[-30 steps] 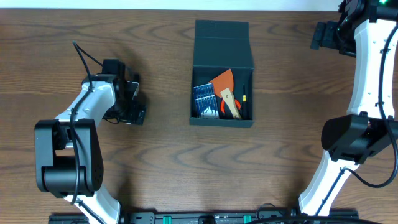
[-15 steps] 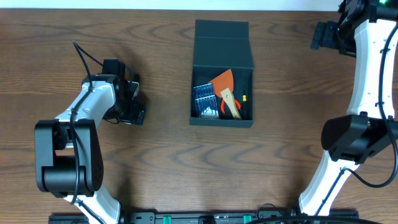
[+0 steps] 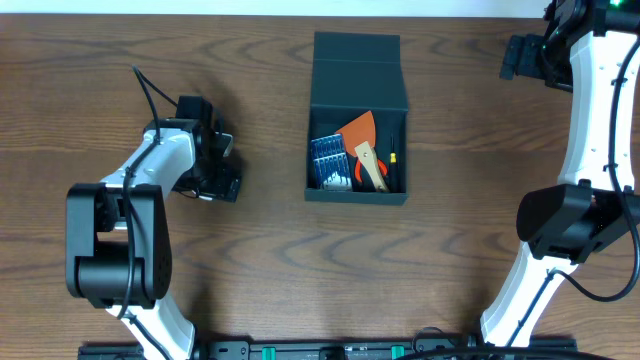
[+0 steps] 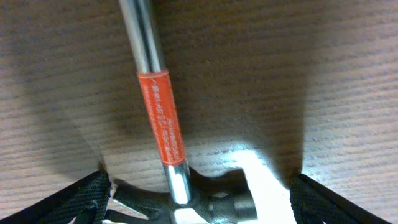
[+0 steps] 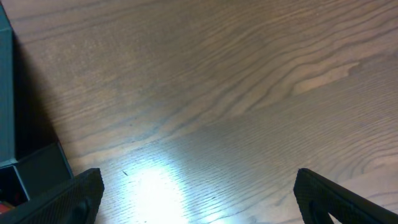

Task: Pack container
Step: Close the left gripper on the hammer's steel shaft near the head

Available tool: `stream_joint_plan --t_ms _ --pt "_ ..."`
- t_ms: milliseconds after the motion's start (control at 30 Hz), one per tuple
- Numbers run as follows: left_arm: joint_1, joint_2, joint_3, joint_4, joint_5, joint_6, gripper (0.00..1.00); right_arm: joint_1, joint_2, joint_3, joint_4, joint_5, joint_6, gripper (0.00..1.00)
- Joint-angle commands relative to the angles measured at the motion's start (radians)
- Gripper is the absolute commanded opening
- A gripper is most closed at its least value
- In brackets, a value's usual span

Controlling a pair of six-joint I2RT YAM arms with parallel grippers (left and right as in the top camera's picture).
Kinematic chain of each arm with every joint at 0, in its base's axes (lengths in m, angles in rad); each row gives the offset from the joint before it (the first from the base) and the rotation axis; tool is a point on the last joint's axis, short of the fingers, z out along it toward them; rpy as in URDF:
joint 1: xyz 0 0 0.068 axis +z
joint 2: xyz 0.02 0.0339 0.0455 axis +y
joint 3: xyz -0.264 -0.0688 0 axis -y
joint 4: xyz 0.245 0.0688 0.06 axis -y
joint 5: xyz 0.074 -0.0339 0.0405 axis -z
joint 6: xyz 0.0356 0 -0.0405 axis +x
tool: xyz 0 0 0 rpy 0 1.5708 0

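The container (image 3: pixel 358 70) is a dark teal-grey box at the table's middle, with its flap lid open toward the far side. It holds a blue bit set, an orange scraper (image 3: pixel 361 130) and orange-handled pliers. Its edge also shows in the right wrist view (image 5: pixel 6 93). My left gripper (image 3: pixel 222 165) is left of the box, low over the table. In the left wrist view its fingers (image 4: pixel 199 199) are spread wide around the black head of a hammer (image 4: pixel 160 118), which has a steel shaft with an orange label. My right gripper (image 3: pixel 520 58) is open and empty at the far right.
The hammer is hidden under my left arm in the overhead view. Bare wooden table (image 3: pixel 450 250) lies around the box. The right arm's base and links (image 3: pixel 565 220) stand along the right side.
My left arm has shifted a little to the right, toward the container. The right arm and the container's contents have not moved.
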Motion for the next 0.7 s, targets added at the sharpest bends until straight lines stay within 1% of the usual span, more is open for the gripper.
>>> stream_joint_plan --t_ms 0,333,467,667 --pt "0.000 0.041 0.002 0.004 0.019 -0.009 0.91 0.000 -0.009 0.017 -0.003 0.006 0.014 0.99" --pt "0.000 0.041 0.002 0.003 0.018 -0.009 0.91 0.001 -0.009 0.017 -0.003 0.006 0.014 0.99" --pt "0.000 0.041 0.002 -0.001 -0.008 -0.039 0.91 0.000 -0.009 0.017 -0.003 0.006 0.014 0.99" --pt "0.000 0.041 0.002 -0.022 -0.008 -0.039 0.91 0.000 -0.009 0.017 -0.003 0.006 0.014 0.99"
